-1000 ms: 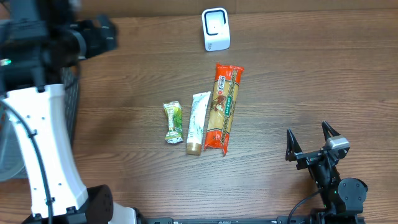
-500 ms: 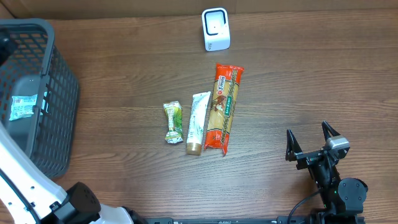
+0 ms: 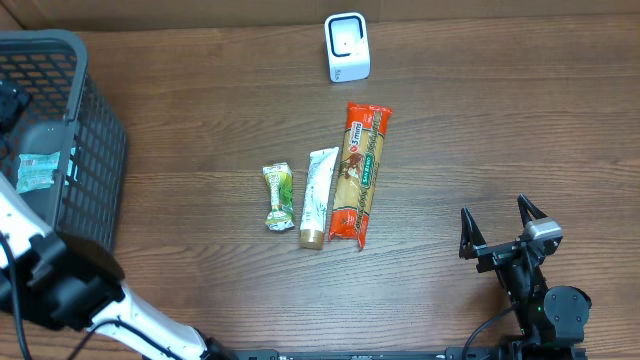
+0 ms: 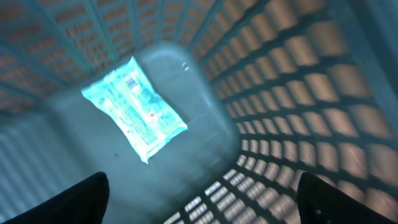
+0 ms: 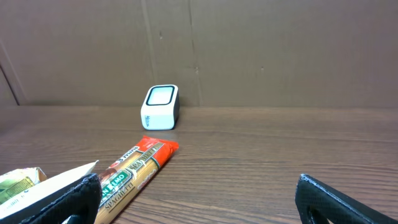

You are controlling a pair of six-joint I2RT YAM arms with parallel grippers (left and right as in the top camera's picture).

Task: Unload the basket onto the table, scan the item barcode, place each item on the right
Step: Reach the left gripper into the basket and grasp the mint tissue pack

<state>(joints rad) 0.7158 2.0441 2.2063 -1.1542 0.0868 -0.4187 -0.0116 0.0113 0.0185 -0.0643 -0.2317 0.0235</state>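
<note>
Three items lie side by side mid-table: an orange spaghetti pack (image 3: 360,172), a white tube (image 3: 318,196) and a small green wrapped packet (image 3: 278,197). The white barcode scanner (image 3: 347,46) stands at the far edge. In the left wrist view my left gripper (image 4: 205,199) hangs open and empty over the inside of a grey mesh basket (image 4: 298,93), above a pale printed packet (image 4: 134,107) on its floor. My right gripper (image 3: 500,225) rests open and empty at the front right, facing the spaghetti pack (image 5: 134,171) and the scanner (image 5: 160,107).
The grey basket (image 3: 100,170) stands at the table's left edge with the packet (image 3: 36,172) inside. My left arm's white link (image 3: 40,270) crosses the front left corner. A brown wall runs behind the scanner.
My left arm has swung off the far left corner toward the front left, uncovering the basket. The three items and my right arm have not moved.
</note>
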